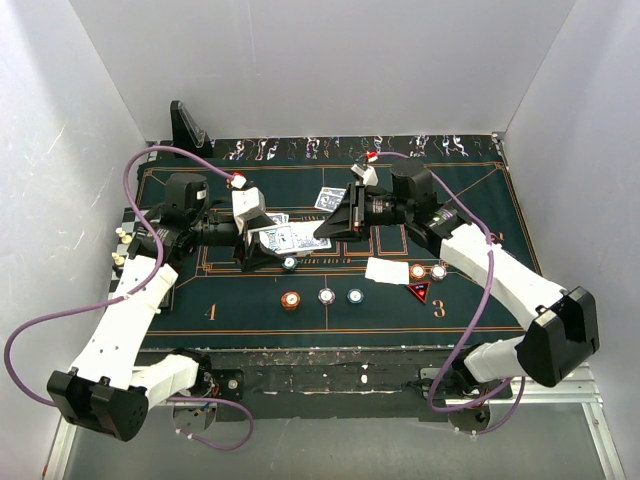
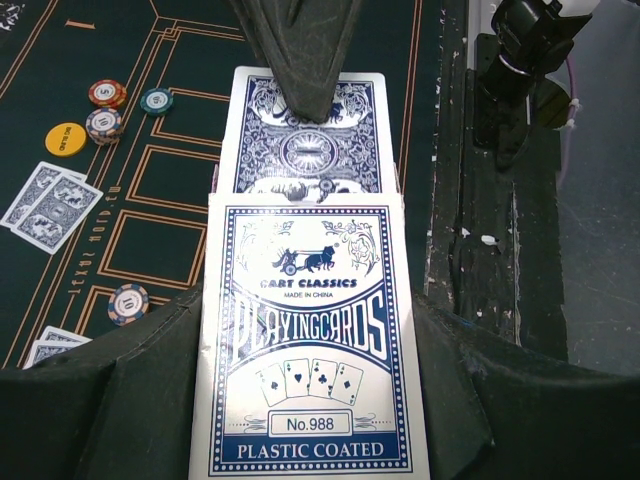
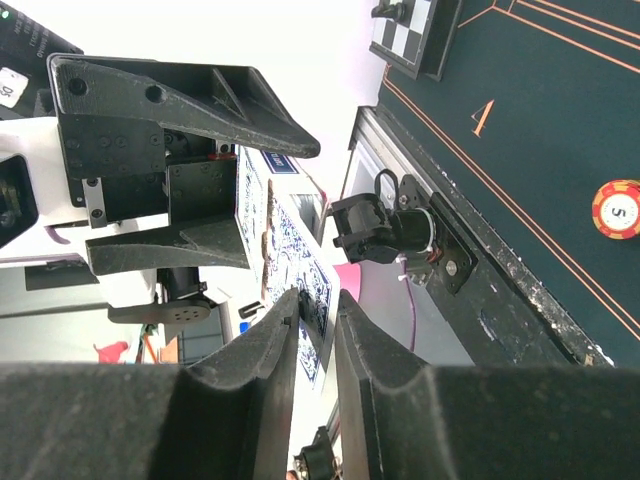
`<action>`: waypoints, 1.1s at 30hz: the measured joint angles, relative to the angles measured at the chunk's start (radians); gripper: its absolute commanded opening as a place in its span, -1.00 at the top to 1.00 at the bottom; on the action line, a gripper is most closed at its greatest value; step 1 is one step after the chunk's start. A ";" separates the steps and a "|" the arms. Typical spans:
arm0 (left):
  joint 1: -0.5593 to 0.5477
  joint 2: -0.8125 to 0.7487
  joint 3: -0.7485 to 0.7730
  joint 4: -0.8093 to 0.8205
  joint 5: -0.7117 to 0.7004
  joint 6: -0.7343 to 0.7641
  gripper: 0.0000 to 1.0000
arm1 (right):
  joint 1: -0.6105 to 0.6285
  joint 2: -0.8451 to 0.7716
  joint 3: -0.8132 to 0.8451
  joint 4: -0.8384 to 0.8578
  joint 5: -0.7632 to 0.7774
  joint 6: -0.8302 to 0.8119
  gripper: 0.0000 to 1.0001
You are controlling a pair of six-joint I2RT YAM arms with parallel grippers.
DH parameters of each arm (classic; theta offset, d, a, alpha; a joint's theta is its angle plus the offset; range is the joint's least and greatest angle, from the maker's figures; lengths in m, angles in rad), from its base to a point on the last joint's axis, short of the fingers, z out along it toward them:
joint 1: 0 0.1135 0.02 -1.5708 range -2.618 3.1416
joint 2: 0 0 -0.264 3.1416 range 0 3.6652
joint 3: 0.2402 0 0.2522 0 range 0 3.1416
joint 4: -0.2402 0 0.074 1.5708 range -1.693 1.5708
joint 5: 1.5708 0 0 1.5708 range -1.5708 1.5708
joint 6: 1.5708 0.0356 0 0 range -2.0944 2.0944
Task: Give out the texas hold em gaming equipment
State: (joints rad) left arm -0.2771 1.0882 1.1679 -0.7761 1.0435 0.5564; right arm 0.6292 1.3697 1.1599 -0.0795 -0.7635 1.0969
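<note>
My left gripper (image 1: 262, 250) (image 2: 310, 350) is shut on a blue-and-white playing-card box (image 2: 310, 340), held above the green mat (image 1: 470, 190). A blue-backed card (image 2: 305, 150) sticks out of the box's far end. My right gripper (image 1: 335, 228) (image 3: 318, 305) has its tips over that card (image 3: 325, 295). Its jaws stand a narrow gap apart with the card's edge between them. Orange (image 1: 290, 300), white (image 1: 327, 296) and teal (image 1: 354, 296) chips lie in a row at the mat's front. Two more chips (image 1: 427, 271), a red triangular marker (image 1: 419, 291) and a white card (image 1: 386, 270) lie at the right.
Face-down cards (image 1: 330, 198) lie mid-mat, with more under the grippers (image 1: 310, 240). A teal chip (image 1: 289, 264) lies below the box. A chequered board (image 3: 410, 30) sits at the mat's left edge. A black stand (image 1: 187, 128) is at the back left. A yellow disc (image 2: 65, 139) lies by chips (image 2: 107, 93).
</note>
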 measured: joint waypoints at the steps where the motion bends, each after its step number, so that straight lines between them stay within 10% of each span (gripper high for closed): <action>1: 0.000 -0.002 0.000 0.001 0.000 0.000 1.00 | -0.007 -0.007 -0.003 0.000 0.000 -0.001 0.49; 33: 0.000 -0.021 -0.019 0.023 -0.019 -0.019 1.00 | -0.236 -0.146 0.069 -0.298 -0.001 -0.172 0.94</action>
State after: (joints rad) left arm -0.2768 1.0672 1.1484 -0.7532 1.0248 0.5369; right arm 0.3931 1.2236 1.2285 -0.3771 -0.7647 0.9249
